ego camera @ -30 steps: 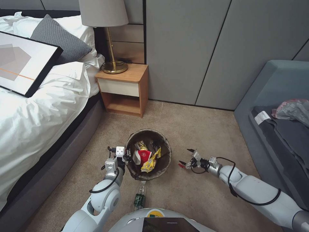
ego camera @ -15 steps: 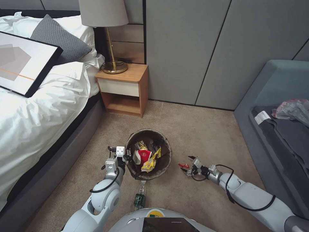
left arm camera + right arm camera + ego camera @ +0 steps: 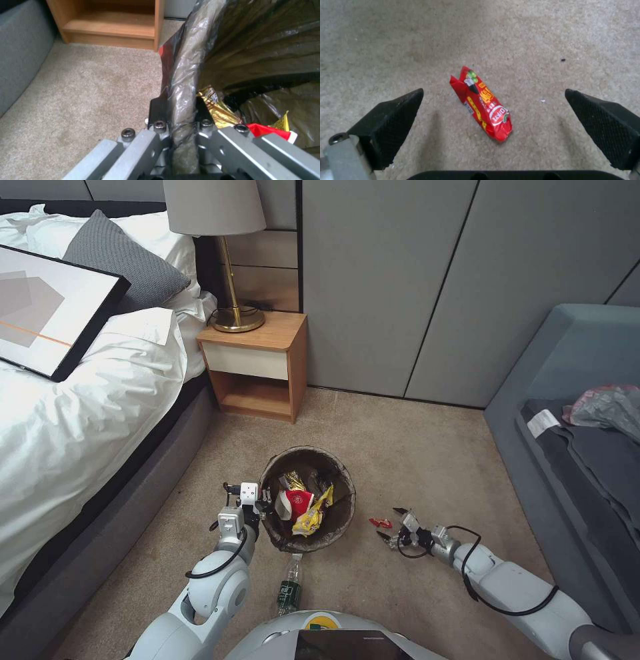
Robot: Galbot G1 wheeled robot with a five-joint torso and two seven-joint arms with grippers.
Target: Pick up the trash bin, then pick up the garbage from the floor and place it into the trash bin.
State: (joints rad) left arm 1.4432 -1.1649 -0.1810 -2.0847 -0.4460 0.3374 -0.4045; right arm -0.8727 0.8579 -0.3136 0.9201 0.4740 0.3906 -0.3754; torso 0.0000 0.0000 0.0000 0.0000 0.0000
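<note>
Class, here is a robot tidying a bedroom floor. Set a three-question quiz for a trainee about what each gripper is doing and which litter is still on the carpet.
1. True or false: the left gripper is clamped on the rim of the trash bin.
2. The right gripper is: A) shut on a wrapper; B) open above the red wrapper; C) inside the bin.
3. Fill in: besides the wrapper, a ______ lies on the carpet near the robot's base.

Key: 1 true; 2 B; 3 green-labelled bottle.

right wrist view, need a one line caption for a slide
Open right end effector poised over a red snack wrapper lying on the beige carpet, one finger on each side.
</note>
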